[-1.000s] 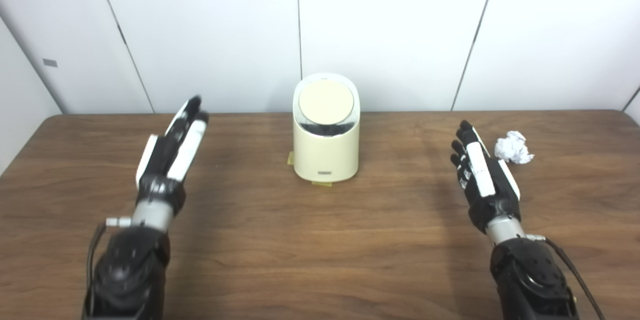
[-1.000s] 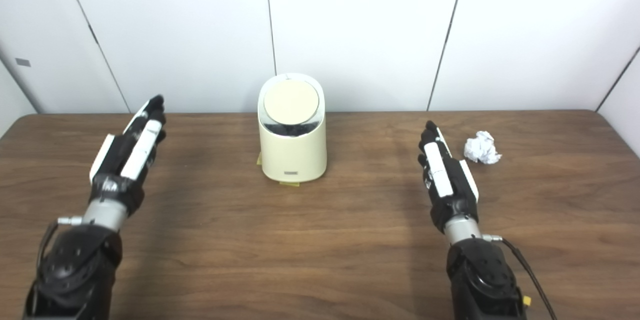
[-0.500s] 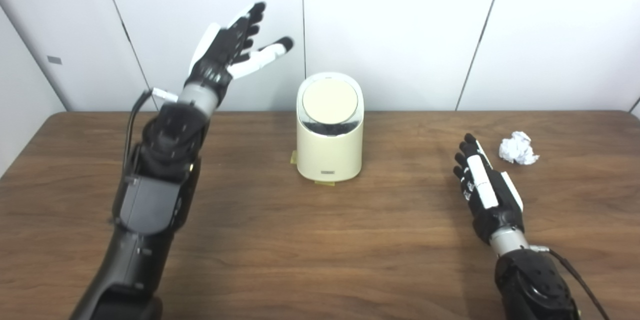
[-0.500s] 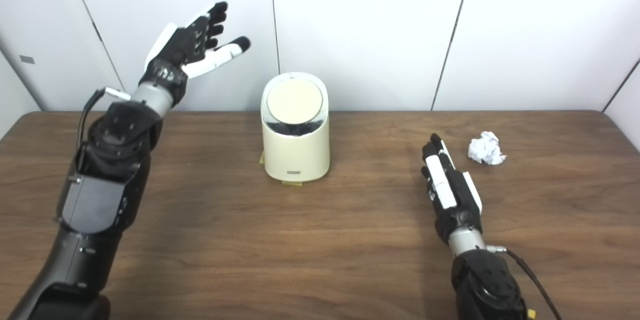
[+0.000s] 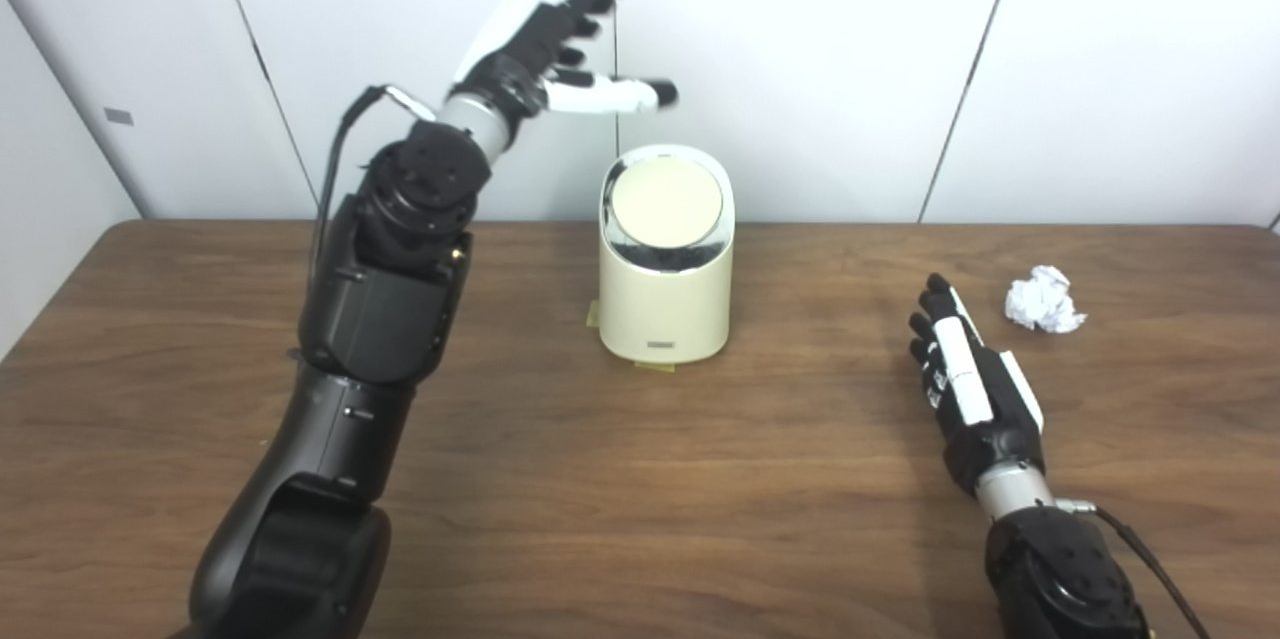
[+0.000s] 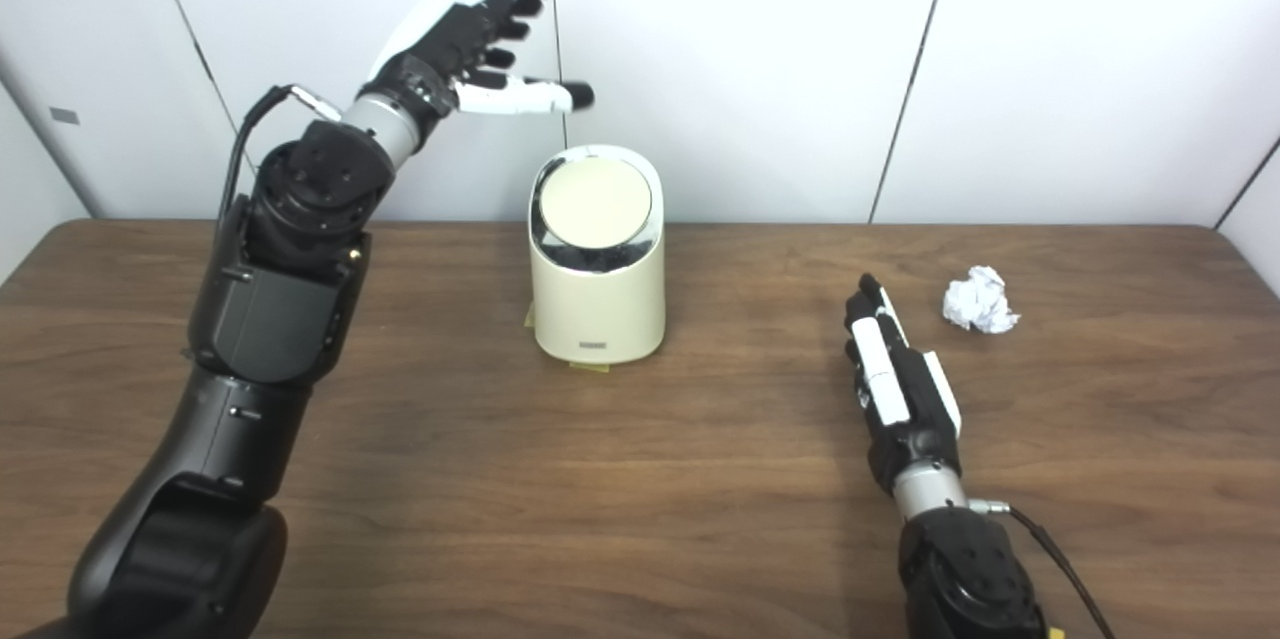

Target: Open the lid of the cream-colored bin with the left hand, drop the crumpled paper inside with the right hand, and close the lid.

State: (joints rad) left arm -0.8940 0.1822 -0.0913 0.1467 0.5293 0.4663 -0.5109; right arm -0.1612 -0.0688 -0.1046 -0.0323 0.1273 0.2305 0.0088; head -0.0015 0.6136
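Since a moment ago the left hand (image 5: 545, 59) has swung further right and now hangs in the air above and just left of the bin (image 5: 665, 269), fingers spread wide and thumb pointing right, holding nothing and touching nothing. Its arm rises steeply from the bottom left. The right hand (image 5: 975, 389) rests low over the table (image 5: 640, 499), fingers straight and loosely apart, empty, and has barely shifted. The bin stands upright near the far edge at the middle, cream-coloured, with its round lid (image 5: 667, 204) closed and tilted toward the camera, a dark band under the lid's front rim. The paper (image 5: 1043, 299), white and crumpled, lies on the table beyond the right hand, near its fingertips but apart from them
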